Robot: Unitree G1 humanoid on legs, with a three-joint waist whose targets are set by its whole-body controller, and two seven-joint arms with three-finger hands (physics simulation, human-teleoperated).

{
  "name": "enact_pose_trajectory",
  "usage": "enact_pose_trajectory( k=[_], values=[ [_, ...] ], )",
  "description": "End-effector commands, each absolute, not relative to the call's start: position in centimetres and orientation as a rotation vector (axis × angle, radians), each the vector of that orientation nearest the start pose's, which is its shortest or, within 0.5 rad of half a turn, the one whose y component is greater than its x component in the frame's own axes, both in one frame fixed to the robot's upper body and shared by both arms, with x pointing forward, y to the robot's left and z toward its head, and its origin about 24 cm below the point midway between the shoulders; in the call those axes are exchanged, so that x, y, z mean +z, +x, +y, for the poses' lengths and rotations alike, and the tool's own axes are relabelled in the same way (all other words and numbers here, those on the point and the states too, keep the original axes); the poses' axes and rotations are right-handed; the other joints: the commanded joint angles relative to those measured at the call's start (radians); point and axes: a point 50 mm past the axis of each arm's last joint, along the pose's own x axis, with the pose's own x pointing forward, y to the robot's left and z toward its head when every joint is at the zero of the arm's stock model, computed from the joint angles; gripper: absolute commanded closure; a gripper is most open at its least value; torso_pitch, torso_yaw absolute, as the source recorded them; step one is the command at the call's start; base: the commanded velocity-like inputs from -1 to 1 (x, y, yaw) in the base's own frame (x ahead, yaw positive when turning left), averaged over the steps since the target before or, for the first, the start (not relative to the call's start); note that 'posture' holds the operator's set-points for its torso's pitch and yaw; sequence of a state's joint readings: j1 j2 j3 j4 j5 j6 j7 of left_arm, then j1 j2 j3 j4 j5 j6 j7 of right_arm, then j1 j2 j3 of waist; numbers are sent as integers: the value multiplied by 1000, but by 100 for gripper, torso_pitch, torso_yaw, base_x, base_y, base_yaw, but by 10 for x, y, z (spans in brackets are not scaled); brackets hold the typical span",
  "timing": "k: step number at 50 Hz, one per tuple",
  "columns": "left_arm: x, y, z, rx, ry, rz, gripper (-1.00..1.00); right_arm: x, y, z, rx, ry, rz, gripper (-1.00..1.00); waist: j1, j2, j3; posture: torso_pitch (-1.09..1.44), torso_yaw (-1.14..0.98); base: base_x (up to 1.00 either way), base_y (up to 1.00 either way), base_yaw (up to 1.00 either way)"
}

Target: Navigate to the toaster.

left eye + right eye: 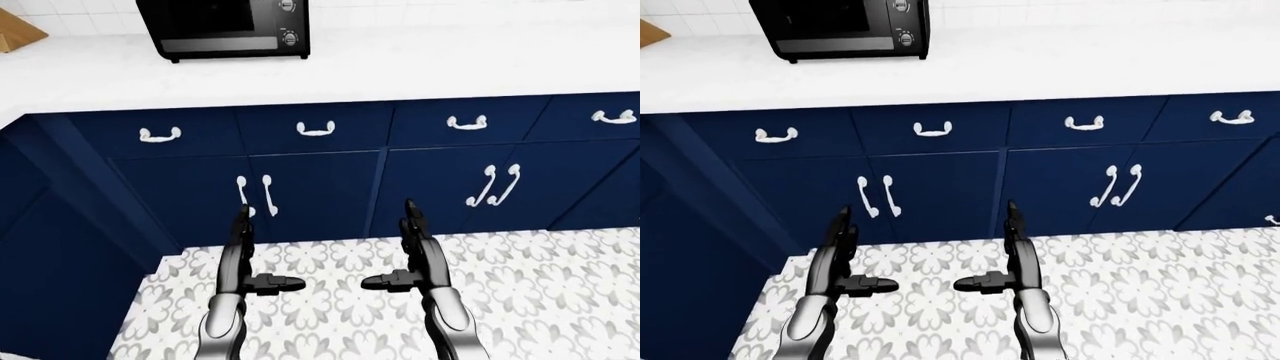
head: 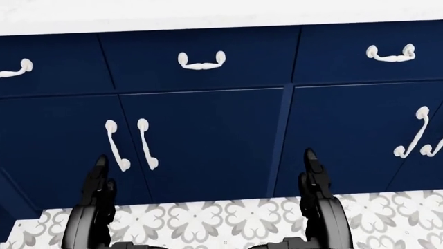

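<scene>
A black toaster oven (image 1: 225, 26) with knobs on its right side stands on the white counter (image 1: 420, 64) at the top left of the left-eye view, cut off by the top edge. It also shows in the right-eye view (image 1: 840, 26). My left hand (image 1: 258, 255) and right hand (image 1: 395, 251) are held up side by side over the floor, well below the counter. Both are open and empty, fingers pointing up and thumbs turned inward. The head view shows cabinet doors and the tops of both hands (image 2: 97, 181).
Navy cabinets (image 1: 320, 187) with white handles run under the counter. A second navy cabinet run (image 1: 50, 247) comes down the left side and forms a corner. A wooden object (image 1: 15, 30) sits at the counter's far left. The floor (image 1: 540, 292) is grey patterned tile.
</scene>
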State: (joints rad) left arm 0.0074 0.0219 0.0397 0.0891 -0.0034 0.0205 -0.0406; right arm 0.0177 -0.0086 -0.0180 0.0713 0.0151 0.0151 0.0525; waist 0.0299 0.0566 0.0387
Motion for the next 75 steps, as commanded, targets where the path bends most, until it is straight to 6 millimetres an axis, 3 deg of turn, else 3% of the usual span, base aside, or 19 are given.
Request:
enact_pose_trajectory(
  k=[1, 8, 11, 12, 22, 25, 26, 30, 34, 36, 38, 39, 50, 53, 54, 57, 61, 65, 75],
  values=[
    [34, 255, 157, -15, 13, 27, -100, 38, 254, -157, 21, 1, 4, -100, -7, 11, -20, 0, 0, 0, -37, 0],
    [34, 256, 157, -17, 13, 28, -100, 37, 254, -157, 22, 0, 5, -100, -6, -48, -20, 0, 0, 0, -37, 0],
    [34, 256, 157, -16, 13, 30, -100, 37, 255, -157, 21, 0, 7, -100, -16, -155, -44, 0, 0, 0, -37, 0],
    [33, 257, 157, -16, 14, 33, -100, 37, 255, -157, 22, 1, 8, -100, -23, -108, -34, 0, 0, 0, -38, 0],
    [33, 256, 157, -18, 14, 32, -100, 37, 254, -157, 22, -3, 9, -100, -16, -25, -6, 0, 0, 0, -37, 0],
    [34, 256, 157, -18, 14, 32, -100, 38, 254, -156, 22, -3, 8, -100, -12, 33, -19, 0, 0, 0, -37, 0],
    [34, 256, 157, -18, 14, 32, -100, 38, 254, -156, 22, -3, 9, -100, -1, 3, -14, 0, 0, 0, -37, 0],
    [33, 256, 157, -18, 14, 33, -100, 38, 254, -156, 22, -4, 8, -100, -7, 8, -30, 0, 0, 0, -37, 0],
    [34, 256, 157, -18, 14, 33, -100, 38, 254, -156, 22, -3, 9, -100, -6, -33, -20, 0, 0, 0, -37, 0],
    [34, 256, 157, -19, 15, 33, -100, 37, 254, -156, 22, -5, 9, -100, -7, -73, -22, 0, 0, 0, -36, 0],
    [34, 256, 157, -19, 15, 33, -100, 38, 254, -157, 22, -4, 9, -100, -18, -163, -45, 0, 0, 0, -37, 0],
    [34, 256, 156, -19, 16, 33, -100, 37, 254, -157, 22, -4, 9, -100, -23, -107, -30, 0, 0, 0, -36, 0],
    [33, 256, 156, -20, 16, 33, -100, 37, 255, -157, 23, -6, 9, -100, -16, -19, -8, 0, 0, 0, -37, 0],
    [33, 256, 156, -21, 17, 34, -100, 37, 254, -156, 23, -6, 9, -100, -12, 46, -27, 0, 0, 0, -37, 0],
    [33, 256, 156, -21, 17, 34, -100, 37, 254, -156, 23, -8, 10, -100, 1, -8, -11, 0, 0, 0, -38, 0],
    [33, 256, 156, -21, 17, 34, -100, 37, 254, -156, 23, -8, 10, -100, -7, 13, -30, 0, 0, 0, -36, 0],
    [33, 256, 156, -22, 17, 34, -100, 37, 254, -156, 23, -9, 9, -100, -6, -25, -21, 0, 0, 0, -37, 0],
    [33, 256, 156, -22, 17, 34, -100, 37, 254, -156, 24, -8, 10, -100, -12, -138, -39, 0, 0, 0, -37, 0],
    [33, 255, 156, -23, 19, 36, -100, 37, 254, -156, 23, -10, 10, -100, -16, -38, -9, 0, 0, 0, -37, 0]
  ],
)
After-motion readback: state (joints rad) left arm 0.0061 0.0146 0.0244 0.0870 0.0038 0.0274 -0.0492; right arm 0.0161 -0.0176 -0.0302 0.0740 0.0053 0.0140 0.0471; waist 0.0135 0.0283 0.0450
